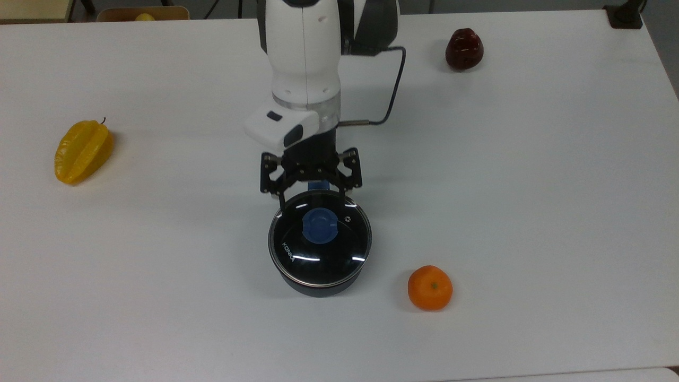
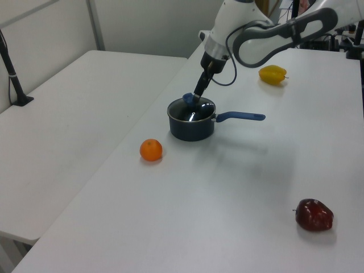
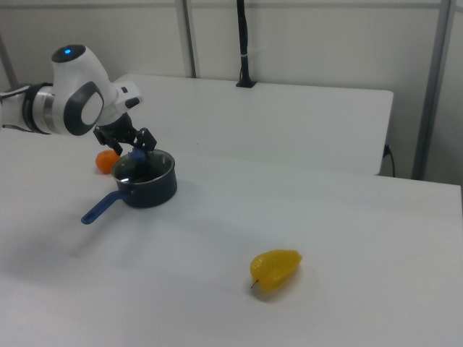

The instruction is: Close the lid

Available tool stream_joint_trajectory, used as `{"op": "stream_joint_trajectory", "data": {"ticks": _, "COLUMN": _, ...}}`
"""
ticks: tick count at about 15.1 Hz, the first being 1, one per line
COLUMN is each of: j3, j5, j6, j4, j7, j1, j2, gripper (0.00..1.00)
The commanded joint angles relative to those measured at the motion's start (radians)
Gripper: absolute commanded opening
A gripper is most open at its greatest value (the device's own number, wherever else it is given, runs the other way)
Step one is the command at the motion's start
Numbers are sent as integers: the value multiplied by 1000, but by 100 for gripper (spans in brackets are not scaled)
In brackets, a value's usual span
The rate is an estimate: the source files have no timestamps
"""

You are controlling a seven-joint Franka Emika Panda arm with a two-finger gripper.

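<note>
The gripper hangs with its fingers spread wide and holding nothing, just above the far rim of the lid, which sits flat on the dark saucepan. The left view shows the saucepan's blue handle, which the arm covers in the top view. An orange lies near the saucepan on the table, the yellow starfruit and dark red apple well apart.

One lid; one saucepan; three fruits
</note>
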Motion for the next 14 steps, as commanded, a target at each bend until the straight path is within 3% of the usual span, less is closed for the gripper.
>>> {"op": "stream_joint_trajectory", "data": {"ticks": 1, "j3": -6, "j5": -25, "j6": -182, "j4": -193, "j7": 14, "j1": -6, "j2": -243, "gripper": 100}}
{"op": "stream_joint_trajectory", "data": {"ticks": 4, "j3": -6, "j5": -27, "j6": -467, "j4": -195, "j7": 20, "j1": -6, "j2": -359, "gripper": 100}}
{"op": "stream_joint_trajectory", "data": {"ticks": 8, "j3": -6, "j5": -27, "j6": -714, "j4": -195, "j7": 20, "j1": -36, "j2": -474, "gripper": 100}}
{"op": "stream_joint_trajectory", "data": {"ticks": 14, "j3": -6, "j5": -24, "j6": -787, "j4": -192, "j7": 19, "j1": -141, "j2": -561, "gripper": 100}}
